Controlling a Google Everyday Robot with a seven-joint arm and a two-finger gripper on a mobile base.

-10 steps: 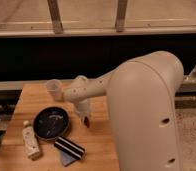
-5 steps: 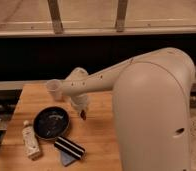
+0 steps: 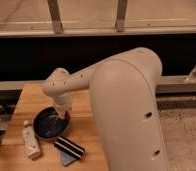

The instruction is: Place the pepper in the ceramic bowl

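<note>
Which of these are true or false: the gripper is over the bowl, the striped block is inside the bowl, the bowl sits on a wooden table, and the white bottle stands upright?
1. The gripper hangs over the ceramic bowl's right rim. True.
2. The striped block is inside the bowl. False: it lies on the table beside it.
3. The bowl sits on a wooden table. True.
4. The white bottle stands upright. False: it lies flat, left of the bowl.

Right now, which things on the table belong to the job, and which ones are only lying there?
For the job:
- ceramic bowl
- pepper, small and dark red, at the bowl's right rim
- gripper, low over that same rim

Only lying there:
- black-and-white striped block, in front of the bowl
- pale bottle, lying left of the bowl
</note>
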